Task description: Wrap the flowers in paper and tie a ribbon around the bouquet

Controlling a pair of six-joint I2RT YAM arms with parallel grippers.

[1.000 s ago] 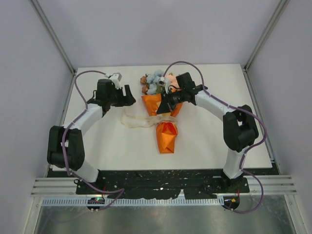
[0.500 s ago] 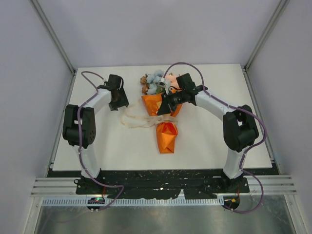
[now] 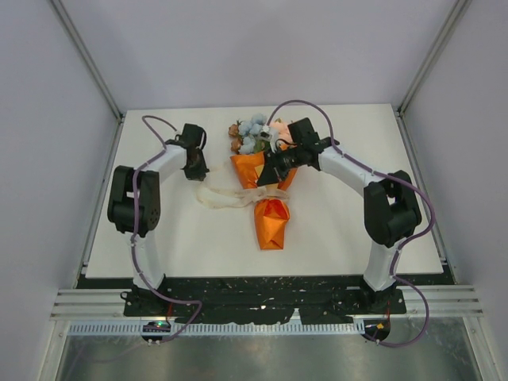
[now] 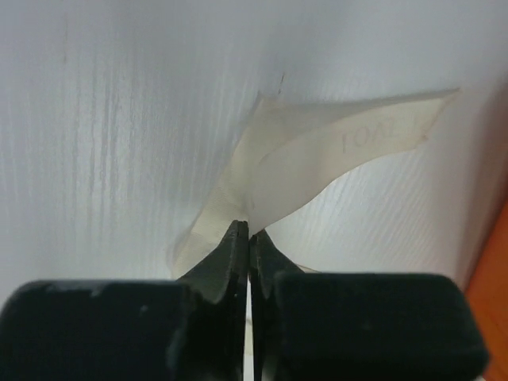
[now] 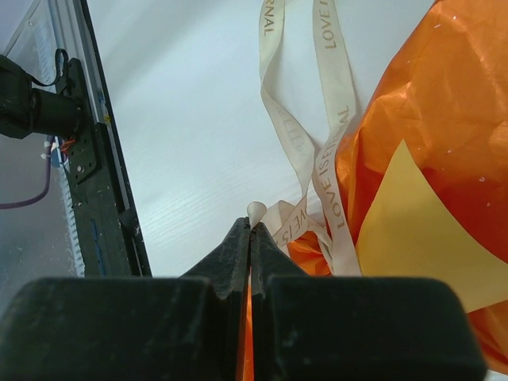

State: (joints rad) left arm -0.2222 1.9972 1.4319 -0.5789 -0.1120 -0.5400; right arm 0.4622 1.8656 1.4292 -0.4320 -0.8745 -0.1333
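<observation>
The bouquet [image 3: 271, 216] lies in the middle of the table [image 3: 317, 232], blooms at the far end, with the ribbon [image 3: 225, 196] round its waist, and the left gripper [image 4: 248, 235] and right gripper [image 5: 251, 227] are each pinched together on a ribbon tail, probably to pull a knot tight.

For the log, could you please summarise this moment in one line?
left gripper: shut on ribbon | right gripper: shut on ribbon | bouquet: paper-wrapped

From my seat: paper [image 3: 271, 221] bright orange, centre frame. Ribbon [image 5: 332, 40] cream, gold lettering. Flowers [image 3: 255, 127] pale blue, pink, peach, upper centre. Table [image 3: 357, 222] white, faint woodgrain.
</observation>
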